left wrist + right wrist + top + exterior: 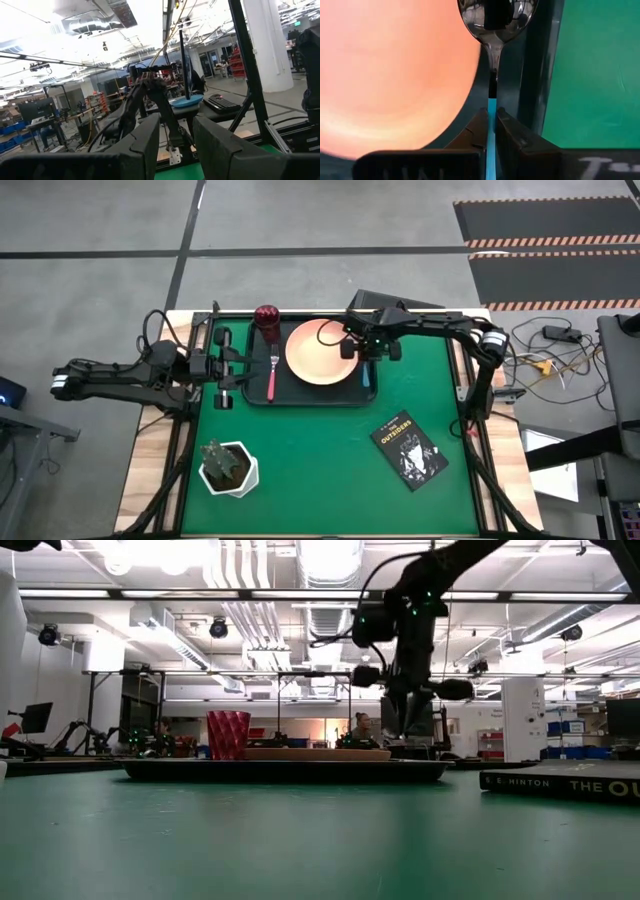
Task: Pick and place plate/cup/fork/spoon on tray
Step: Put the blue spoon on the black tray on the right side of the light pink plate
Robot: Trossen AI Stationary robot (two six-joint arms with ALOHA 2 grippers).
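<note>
Spoon (492, 30) placement in hand: my right gripper's (490, 122) jaws clenched its handle over tray (532, 75); next, release. Left gripper (175, 145) released.

Counter (330, 480) has a green mat on top, wood edges showing at both sides. White pot with green plant (229, 468) sits near the front-left corner. Black book with a yellow title lies flat front-right, angled; low view shows its spine. Loose cables (548, 360) on the floor off the right edge.
</note>
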